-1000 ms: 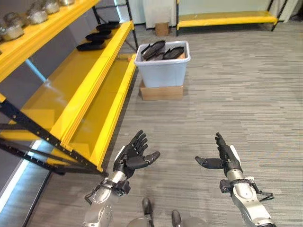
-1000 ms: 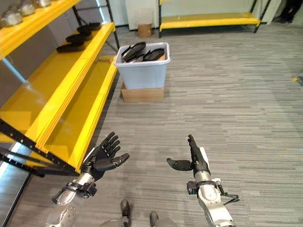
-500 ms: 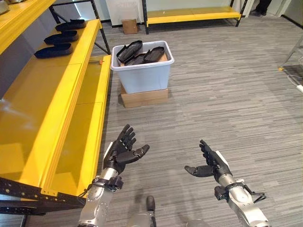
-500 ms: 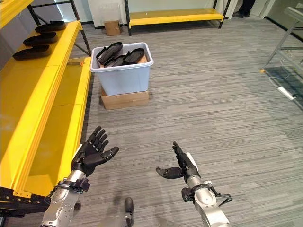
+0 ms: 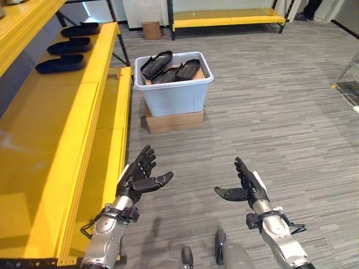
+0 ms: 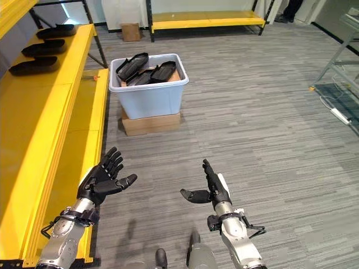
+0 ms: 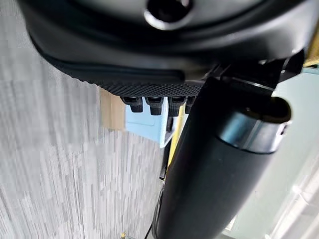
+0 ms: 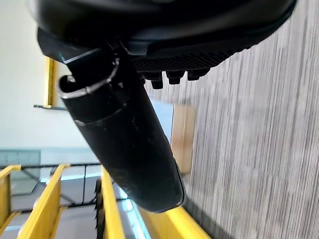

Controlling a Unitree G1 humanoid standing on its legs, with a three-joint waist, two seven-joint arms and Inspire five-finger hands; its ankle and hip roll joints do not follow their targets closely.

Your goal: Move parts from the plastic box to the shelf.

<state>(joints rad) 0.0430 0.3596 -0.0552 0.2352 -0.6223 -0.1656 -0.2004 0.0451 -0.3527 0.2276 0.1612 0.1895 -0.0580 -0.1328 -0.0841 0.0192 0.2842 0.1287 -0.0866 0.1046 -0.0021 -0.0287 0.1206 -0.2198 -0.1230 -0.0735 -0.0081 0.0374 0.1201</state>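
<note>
A pale blue plastic box (image 5: 174, 89) stands on a flat cardboard box (image 5: 174, 120) on the floor, some way ahead of me. Several black curved parts (image 5: 171, 66) lie piled inside it. Three more black parts (image 5: 60, 63) rest in a row on the yellow shelf (image 5: 50, 129) to my left. My left hand (image 5: 139, 178) is held low in front of me near the shelf's edge, open and empty. My right hand (image 5: 245, 188) is level with it, also open with nothing in it. Both are well short of the box.
A second yellow rack (image 5: 224, 18) runs along the far wall, with a small cardboard box (image 5: 151, 29) beside it. A grey metal frame (image 6: 342, 73) and a white power strip (image 6: 339, 115) lie at the far right. Grey striped carpet covers the floor between me and the box.
The camera has shifted, so the box sits slightly further left in view. Both hands stay open and empty in much the same pose.
</note>
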